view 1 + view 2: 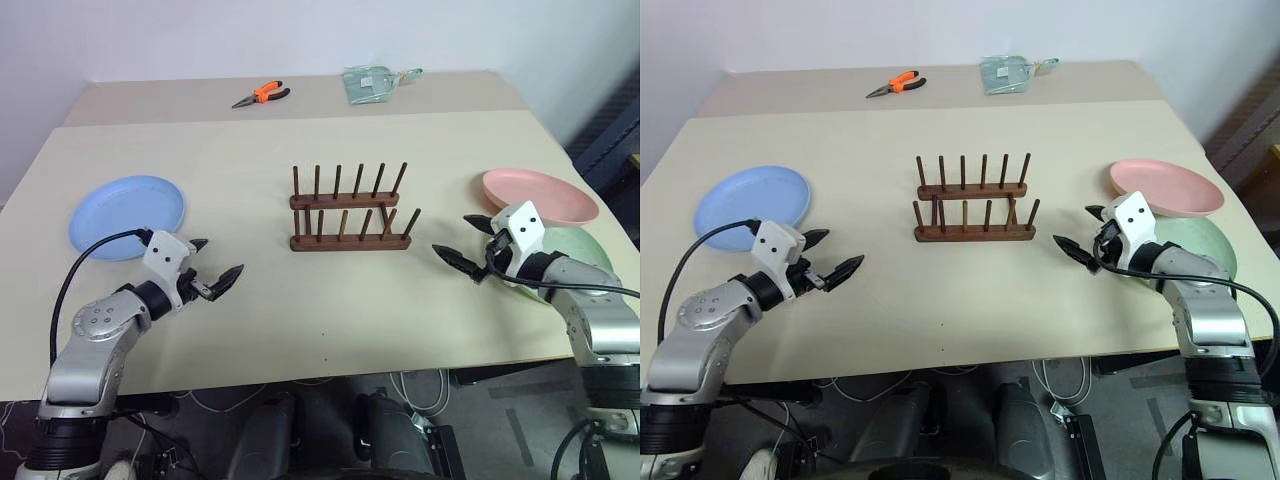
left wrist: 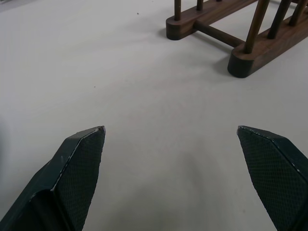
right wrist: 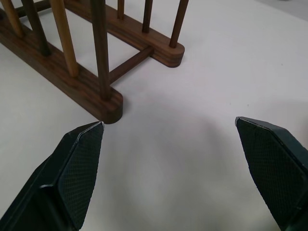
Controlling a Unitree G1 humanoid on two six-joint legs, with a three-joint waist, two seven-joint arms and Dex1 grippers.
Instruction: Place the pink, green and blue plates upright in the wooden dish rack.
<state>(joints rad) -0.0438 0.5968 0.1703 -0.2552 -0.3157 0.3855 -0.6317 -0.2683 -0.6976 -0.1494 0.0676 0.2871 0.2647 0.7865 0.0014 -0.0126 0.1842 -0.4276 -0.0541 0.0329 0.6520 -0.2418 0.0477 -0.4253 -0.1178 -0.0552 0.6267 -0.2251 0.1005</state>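
The wooden dish rack (image 1: pixel 350 212) stands empty at the middle of the table, its pegs upright. At the left lies the blue plate (image 1: pixel 127 215), flat. On the right, the pink plate (image 1: pixel 540 196) lies flat, and the green plate (image 1: pixel 580 255) sits just in front of it, partly hidden by my right arm. My left gripper (image 1: pixel 213 264) hovers open between the blue plate and the rack, empty. To the right of the rack my right gripper (image 1: pixel 462 241) stands open and empty too, beside the green plate. Both wrist views show wide-set fingertips (image 2: pixel 82 159) (image 3: pixel 79 163) facing the rack's ends.
Orange-handled pliers (image 1: pixel 262 95) and a pale green bag-like item (image 1: pixel 372 82) lie at the far side of the table. The table's front edge (image 1: pixel 320 370) runs just below both arms. Bare tabletop surrounds the rack.
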